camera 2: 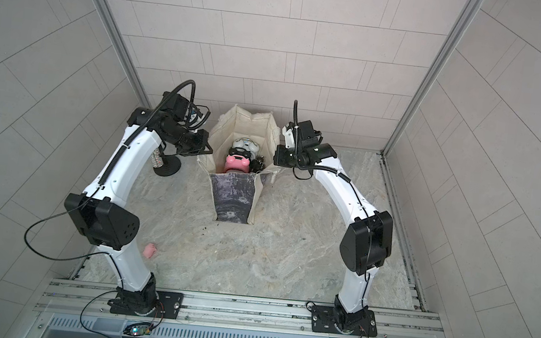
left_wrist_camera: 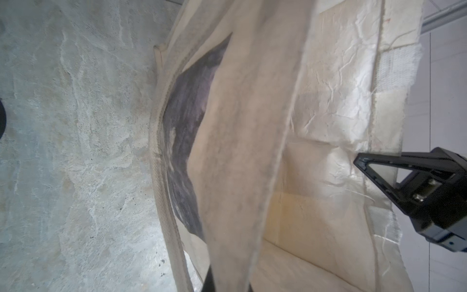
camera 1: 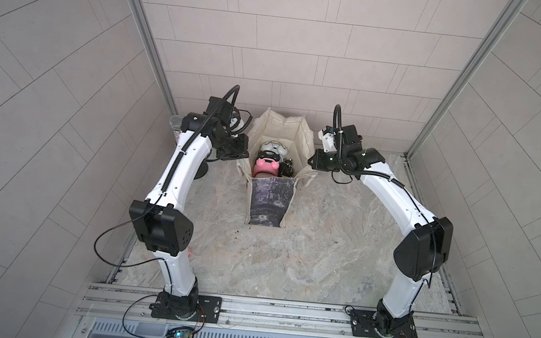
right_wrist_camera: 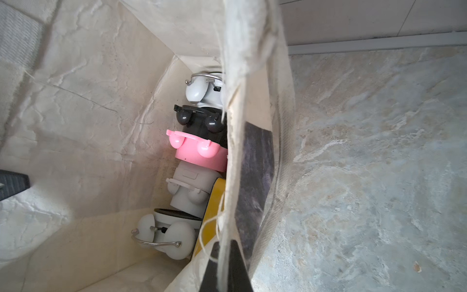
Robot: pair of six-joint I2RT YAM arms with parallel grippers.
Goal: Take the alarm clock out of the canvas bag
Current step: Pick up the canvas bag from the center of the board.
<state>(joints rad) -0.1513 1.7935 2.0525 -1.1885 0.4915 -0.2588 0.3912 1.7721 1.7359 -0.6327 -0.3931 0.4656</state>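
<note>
The canvas bag [camera 1: 267,200] stands open on the desk [camera 1: 322,250], its rim pinched on opposite sides. The left jaws and right jaws are both closed tight on the fabric. Inside, at the bottom, the pink alarm clock [right_wrist_camera: 199,151] lies between a black clock [right_wrist_camera: 199,121] and a grey clock [right_wrist_camera: 192,184].

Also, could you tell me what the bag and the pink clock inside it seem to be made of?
The bag looks like woven cream canvas, matte, going by its creases and the frayed threads at its rim. The pink clock is probably moulded plastic: smooth, with a slight sheen, bells and handle in the same pink.
</note>
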